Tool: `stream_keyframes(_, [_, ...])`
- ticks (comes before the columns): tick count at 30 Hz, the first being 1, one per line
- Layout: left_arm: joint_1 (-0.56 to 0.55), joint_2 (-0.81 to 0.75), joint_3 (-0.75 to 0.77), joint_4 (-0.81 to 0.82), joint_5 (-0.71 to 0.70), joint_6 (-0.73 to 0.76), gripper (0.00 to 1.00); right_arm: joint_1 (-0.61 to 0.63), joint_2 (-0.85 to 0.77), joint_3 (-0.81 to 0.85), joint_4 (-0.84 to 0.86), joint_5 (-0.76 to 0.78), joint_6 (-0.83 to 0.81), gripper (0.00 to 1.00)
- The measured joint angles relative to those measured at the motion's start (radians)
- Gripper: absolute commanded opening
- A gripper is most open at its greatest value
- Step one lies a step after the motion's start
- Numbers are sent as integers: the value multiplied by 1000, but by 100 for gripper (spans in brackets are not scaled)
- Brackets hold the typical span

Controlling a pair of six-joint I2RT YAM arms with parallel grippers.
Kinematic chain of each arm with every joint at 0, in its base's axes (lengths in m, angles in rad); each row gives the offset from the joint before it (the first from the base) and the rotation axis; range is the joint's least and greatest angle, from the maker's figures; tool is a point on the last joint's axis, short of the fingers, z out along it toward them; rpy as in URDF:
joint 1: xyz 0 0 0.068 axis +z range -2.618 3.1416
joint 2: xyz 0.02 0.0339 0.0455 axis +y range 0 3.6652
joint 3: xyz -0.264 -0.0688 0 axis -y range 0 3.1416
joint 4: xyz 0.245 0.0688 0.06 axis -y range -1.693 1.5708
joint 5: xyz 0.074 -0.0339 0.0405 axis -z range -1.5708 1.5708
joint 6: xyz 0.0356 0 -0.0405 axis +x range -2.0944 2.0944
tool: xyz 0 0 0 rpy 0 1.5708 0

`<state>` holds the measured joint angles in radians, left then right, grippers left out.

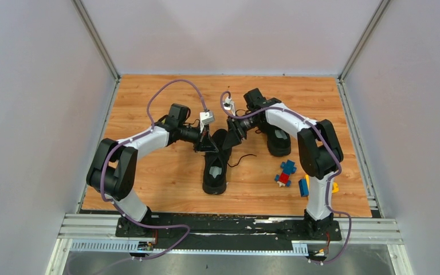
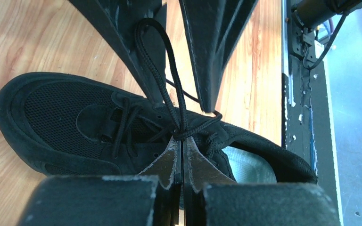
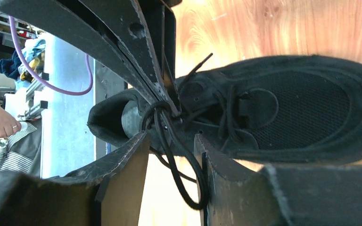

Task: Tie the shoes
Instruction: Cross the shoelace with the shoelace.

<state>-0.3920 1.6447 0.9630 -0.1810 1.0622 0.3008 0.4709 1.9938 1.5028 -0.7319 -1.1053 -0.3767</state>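
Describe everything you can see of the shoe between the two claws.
The shoe is a black low-top with a mesh toe, fabric sides, thin black laces and a pale grey insole. It stands sole down on the wooden table, heel toward its near edge. The left gripper is shut on the laces above the tongue; a loop runs up between the open fingers of the right gripper.

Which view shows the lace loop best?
Left wrist: the loop shows whole, from knot to top. Right wrist shows it dark against the open right gripper. Top external: too small to make out.
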Motion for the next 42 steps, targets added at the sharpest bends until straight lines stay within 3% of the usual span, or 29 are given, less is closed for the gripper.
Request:
stream_keyframes(9, [2, 0, -22, 119, 41, -122, 0, 19, -1, -47, 99, -23, 71, 40])
stream_keyframes(20, [2, 0, -23, 106, 42, -112, 0, 26, -1, -49, 162, -79, 123, 34])
stream_keyframes(30, [3, 0, -23, 57, 35, -63, 0, 36, 0, -50, 200, -92, 169, 7])
stream_keyframes(40, [9, -1, -23, 43, 15, -56, 0, 37, 0, -67, 215, -80, 174, 3])
stream_keyframes(42, [9, -1, -23, 42, 10, -56, 4, 37, 0, -69, 217, -75, 174, 2])
